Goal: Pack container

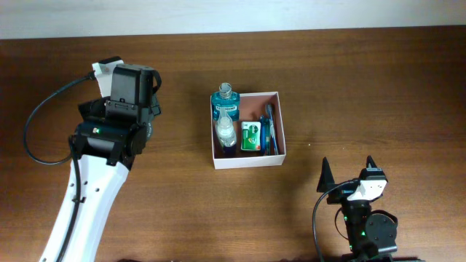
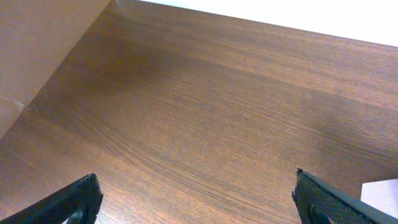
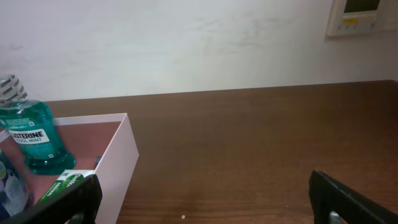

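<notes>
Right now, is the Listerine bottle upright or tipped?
Upright: the Listerine bottle stands on its base inside the cardboard box, cap uppermost, in the right wrist view.

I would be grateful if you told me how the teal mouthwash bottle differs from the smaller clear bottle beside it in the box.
The teal mouthwash bottle is blue-green and broad; the small clear plastic bottle is pale and narrower. The teal mouthwash bottle stands in the far left corner of the square white cardboard box; the small clear plastic bottle sits directly in front of it. Both are along the box's left wall.
</notes>
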You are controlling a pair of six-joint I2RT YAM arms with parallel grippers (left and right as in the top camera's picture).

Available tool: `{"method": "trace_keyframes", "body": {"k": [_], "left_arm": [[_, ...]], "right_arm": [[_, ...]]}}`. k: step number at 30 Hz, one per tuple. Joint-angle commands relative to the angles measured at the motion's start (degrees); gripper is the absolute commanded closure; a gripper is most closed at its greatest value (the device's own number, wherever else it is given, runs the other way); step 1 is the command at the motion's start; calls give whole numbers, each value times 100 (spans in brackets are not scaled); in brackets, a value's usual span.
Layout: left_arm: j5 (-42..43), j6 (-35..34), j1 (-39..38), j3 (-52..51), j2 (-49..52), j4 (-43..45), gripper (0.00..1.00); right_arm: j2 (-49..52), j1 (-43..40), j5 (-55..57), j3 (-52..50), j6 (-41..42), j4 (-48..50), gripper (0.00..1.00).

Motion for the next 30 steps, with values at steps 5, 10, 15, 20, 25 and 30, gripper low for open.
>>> {"method": "trace_keyframes", "body": {"k": [5, 10, 15, 20, 25, 30], "left_arm": [[-81, 48, 35, 0, 11, 0, 1], [-81, 48, 35, -7, 44, -28, 0], [243, 48, 35, -17, -289, -164, 1], [726, 46, 35, -315, -1250, -188, 1], [846, 46, 35, -1086, -2691, -190, 1], [872, 44, 70, -2116, -4151, -140, 1]], "right_arm": [[-44, -44, -90, -26, -15, -59, 1], [-44, -42, -90, -26, -15, -59, 1], [-44, -44, -90, -26, -15, -59, 1], [-44, -42, -90, -26, -15, -59, 1], [-44, -42, -90, -26, -15, -59, 1], [-44, -44, -90, -26, -15, -59, 1]]}}
